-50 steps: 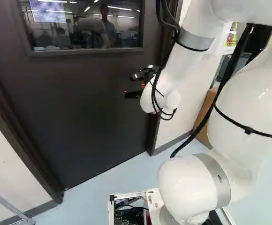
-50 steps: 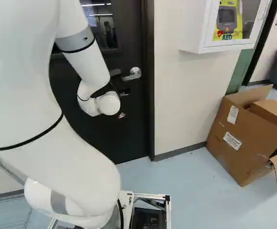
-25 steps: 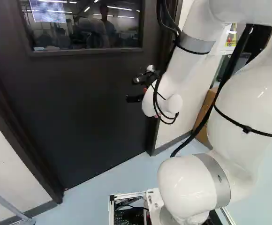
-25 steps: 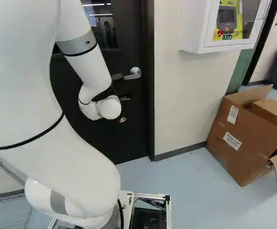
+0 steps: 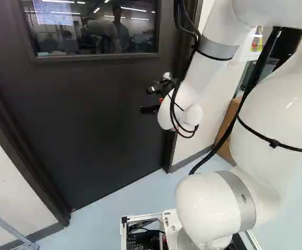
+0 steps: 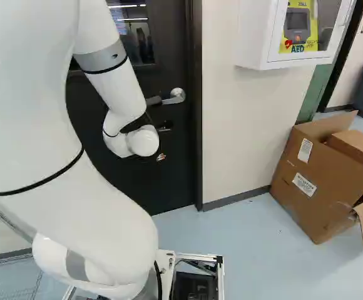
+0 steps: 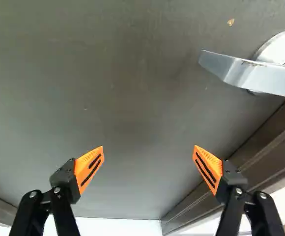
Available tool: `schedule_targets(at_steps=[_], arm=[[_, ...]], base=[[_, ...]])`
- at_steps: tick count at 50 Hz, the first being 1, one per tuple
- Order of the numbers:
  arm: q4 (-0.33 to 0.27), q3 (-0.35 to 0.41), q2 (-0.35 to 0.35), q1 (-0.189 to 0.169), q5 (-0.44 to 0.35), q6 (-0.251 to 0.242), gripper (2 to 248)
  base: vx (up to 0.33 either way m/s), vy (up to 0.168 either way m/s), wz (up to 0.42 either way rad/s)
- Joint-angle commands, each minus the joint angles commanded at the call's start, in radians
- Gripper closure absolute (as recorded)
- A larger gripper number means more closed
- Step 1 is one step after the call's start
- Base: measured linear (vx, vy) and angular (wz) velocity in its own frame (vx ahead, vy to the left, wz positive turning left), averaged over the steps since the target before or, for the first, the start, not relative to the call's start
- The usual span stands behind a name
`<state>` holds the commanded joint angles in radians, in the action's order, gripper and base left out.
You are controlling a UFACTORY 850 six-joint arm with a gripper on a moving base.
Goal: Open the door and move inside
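Note:
My gripper [image 5: 148, 99] is in front of the dark door [image 5: 88, 130], near its handle side, in the left base view. The wrist view shows the gripper [image 7: 148, 147] open, its orange pads wide apart with only the flat door face [image 7: 132, 88] beyond. The silver lever handle [image 7: 265, 76] lies ahead of and off to one side of the fingers, not between them. In the right base view the lever handle [image 6: 174, 96] shows just above my wrist, which hides most of the gripper. The door stands shut in its frame.
A brown door frame [image 6: 194, 125] borders the pale wall [image 6: 231, 131], where a white cabinet [image 6: 256, 37] hangs. Cardboard boxes [image 6: 313, 181] stand on the floor at the right. A metal rack [image 5: 8, 229] is at the left base view's lower left.
Since a second ago the gripper and wrist have shifted slightly right and down in the left base view, and more of the handle shows. The base and door have not moved.

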<state>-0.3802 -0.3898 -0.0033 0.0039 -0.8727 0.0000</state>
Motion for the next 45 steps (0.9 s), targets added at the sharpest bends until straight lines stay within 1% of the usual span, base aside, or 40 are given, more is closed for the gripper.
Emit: schedule_targets(at_steps=[16, 45], arm=[[0.000, -0.008, 0.022, 0.000, 0.000, 0.000, 3], [0.000, -0.013, 0.091, 0.000, 0.000, 0.000, 3]], base=[[0.000, 0.000, 0.000], [0.000, 0.000, 0.000]])
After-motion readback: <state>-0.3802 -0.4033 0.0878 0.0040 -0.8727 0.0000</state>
